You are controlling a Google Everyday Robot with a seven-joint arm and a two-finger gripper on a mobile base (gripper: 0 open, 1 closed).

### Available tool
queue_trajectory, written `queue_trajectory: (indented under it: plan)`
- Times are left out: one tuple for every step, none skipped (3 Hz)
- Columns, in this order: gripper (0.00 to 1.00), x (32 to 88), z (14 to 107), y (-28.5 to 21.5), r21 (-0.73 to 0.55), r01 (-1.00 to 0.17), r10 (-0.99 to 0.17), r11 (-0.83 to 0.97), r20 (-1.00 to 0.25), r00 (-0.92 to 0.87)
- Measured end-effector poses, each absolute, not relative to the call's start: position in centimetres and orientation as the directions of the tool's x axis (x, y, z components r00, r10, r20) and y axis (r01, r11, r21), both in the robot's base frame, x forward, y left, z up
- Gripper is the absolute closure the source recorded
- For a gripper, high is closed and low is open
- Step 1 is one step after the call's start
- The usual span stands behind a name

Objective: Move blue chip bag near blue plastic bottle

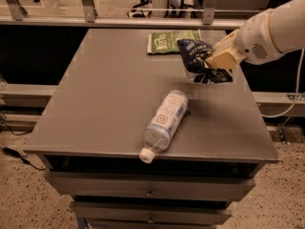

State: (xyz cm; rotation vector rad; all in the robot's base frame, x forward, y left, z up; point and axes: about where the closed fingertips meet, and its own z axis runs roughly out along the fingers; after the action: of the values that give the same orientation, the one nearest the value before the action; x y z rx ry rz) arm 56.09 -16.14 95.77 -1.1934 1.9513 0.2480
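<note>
One hand [215, 63] is gripping the chip bag [192, 54] by its right end, holding it clear of the surface [105, 94] at the far right, presumably so it doesn't drag. Bottle [165, 120] is lying on its side toward the front, apart from the bag. Arm [281, 30] is reaching in from the right, hand pointing left.

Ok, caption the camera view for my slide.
Tool grips the blue chip bag above the table, far right; blue plastic bottle lies near front edge.
</note>
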Motion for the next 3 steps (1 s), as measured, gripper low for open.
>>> queue_trajectory:
  plan:
    - [1.00,53.3,95.1,-20.0,-0.225,-0.816,-0.653,0.532,-0.723,-0.226]
    - [1.00,50.8,94.3,-20.2,-0.215,-0.846,-0.643,0.489,-0.744,-0.183]
    - [1.00,49.8,94.0,-18.2,-0.224,-0.876,-0.627,0.426,-0.771,-0.108]
